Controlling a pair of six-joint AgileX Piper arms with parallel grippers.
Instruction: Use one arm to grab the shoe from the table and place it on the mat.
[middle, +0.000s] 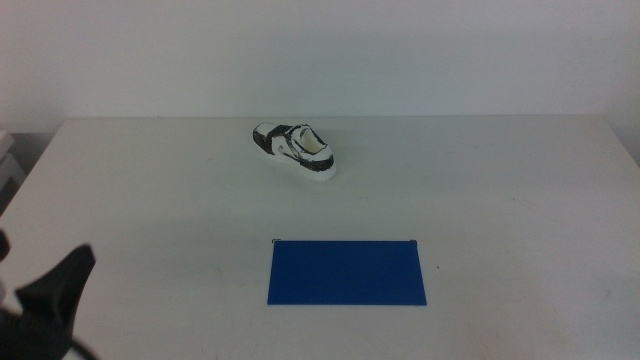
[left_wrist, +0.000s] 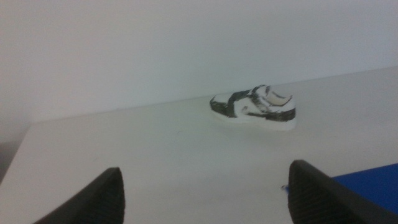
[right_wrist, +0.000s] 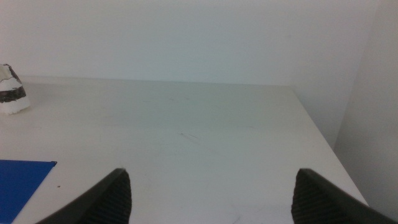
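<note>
White table (middle: 150, 190); left claw (middle: 55, 290) half cut off, shoe (middle: 296, 150) apart.

Partial and unclear regions across the three views.
Middle view: the left claw (middle: 50, 300) is cut by the lower left corner, its body unseen. Left wrist view: the mat (left_wrist: 373, 183) is cropped to one corner; the shoe (left_wrist: 255, 107) is soft-focused, its pattern still readable. Right wrist view: the shoe (right_wrist: 11, 92) is cropped to one end, the mat (right_wrist: 18, 183) to a corner; the right claw (right_wrist: 211, 199) shows only its jaw tips.
</note>
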